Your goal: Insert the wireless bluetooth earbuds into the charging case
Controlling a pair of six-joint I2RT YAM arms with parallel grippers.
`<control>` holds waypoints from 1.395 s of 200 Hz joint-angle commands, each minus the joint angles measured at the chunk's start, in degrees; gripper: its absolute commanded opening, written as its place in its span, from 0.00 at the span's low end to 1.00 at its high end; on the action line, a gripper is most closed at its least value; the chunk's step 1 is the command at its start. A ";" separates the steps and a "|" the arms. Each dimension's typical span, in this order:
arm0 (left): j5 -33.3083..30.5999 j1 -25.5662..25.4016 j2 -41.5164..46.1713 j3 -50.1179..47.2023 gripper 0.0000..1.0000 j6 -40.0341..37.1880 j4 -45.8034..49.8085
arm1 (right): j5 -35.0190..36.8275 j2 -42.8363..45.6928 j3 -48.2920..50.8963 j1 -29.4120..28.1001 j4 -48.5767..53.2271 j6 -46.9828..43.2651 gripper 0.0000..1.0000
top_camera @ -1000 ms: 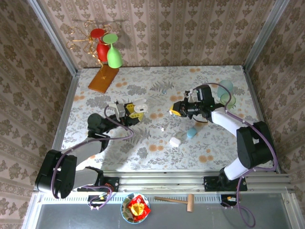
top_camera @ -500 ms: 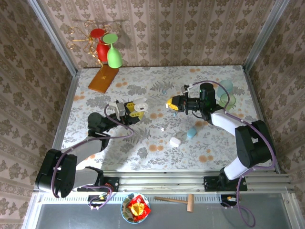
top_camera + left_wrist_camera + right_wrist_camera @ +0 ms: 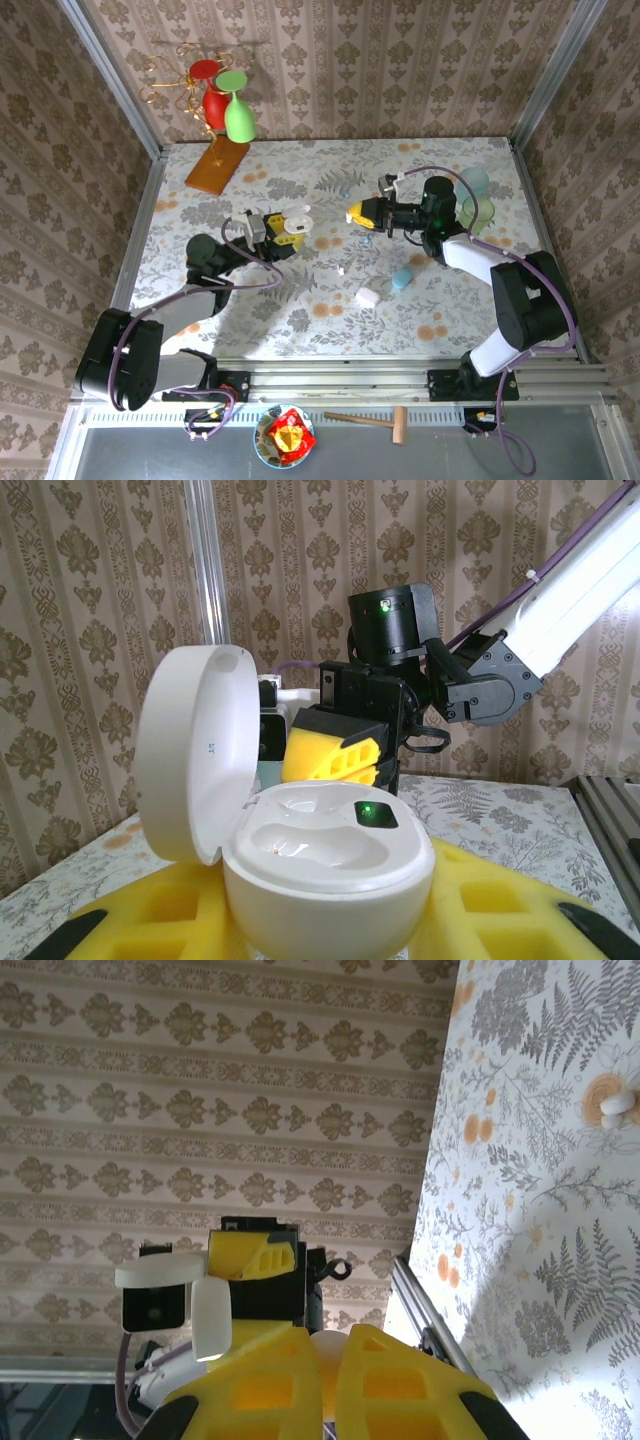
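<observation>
- The left gripper [image 3: 287, 228] is clamped around the base of the charging case [image 3: 325, 865], holding it above the middle of the table [image 3: 440, 300], a little toward the left edge. The lid stands swung open and both wells look empty.
- The right gripper [image 3: 357, 213] is pinched closed just to the right of the case, facing it. In the right wrist view a small pale rounded bit sits between its yellow fingertips; I take this for an earbud [image 3: 326, 1345], though little of it shows.
- A second earbud [image 3: 341, 270] lies on the table, nearer the near edge than either gripper.
- Step in hand, as I judge it: bring the pinched earbud over the open case and seat it in a well.
- To do it well: keep the case steady and level, with the lid turned away from the incoming arm.
- Approach from the open side and above the rim, so the fingers clear the lid.
- Match the earbud's shape to the well, lower slowly, and let go only once it rests in place.
- Risk: the grip is slight, so a knock against the rim could drop the earbud.
</observation>
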State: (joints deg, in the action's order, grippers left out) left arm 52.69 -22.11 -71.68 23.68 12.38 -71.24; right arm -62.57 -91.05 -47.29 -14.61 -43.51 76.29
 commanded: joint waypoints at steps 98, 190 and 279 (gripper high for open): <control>-0.42 -0.55 0.92 0.38 0.26 -1.38 -2.19 | 5.44 -5.68 1.48 -3.86 -21.58 22.58 0.02; -2.47 -0.83 -2.28 0.99 0.25 -4.20 -2.19 | 9.89 0.18 2.27 -5.61 -13.57 16.76 0.02; -21.60 -6.31 -6.27 2.07 0.25 -16.42 -2.16 | 14.78 8.00 -6.17 -12.74 5.55 -0.44 0.02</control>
State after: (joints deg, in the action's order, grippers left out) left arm 37.71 -26.52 -77.62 23.86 0.40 -71.40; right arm -50.72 -84.03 -49.56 -25.36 -44.10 82.74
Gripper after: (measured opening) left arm 0.360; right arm 0.056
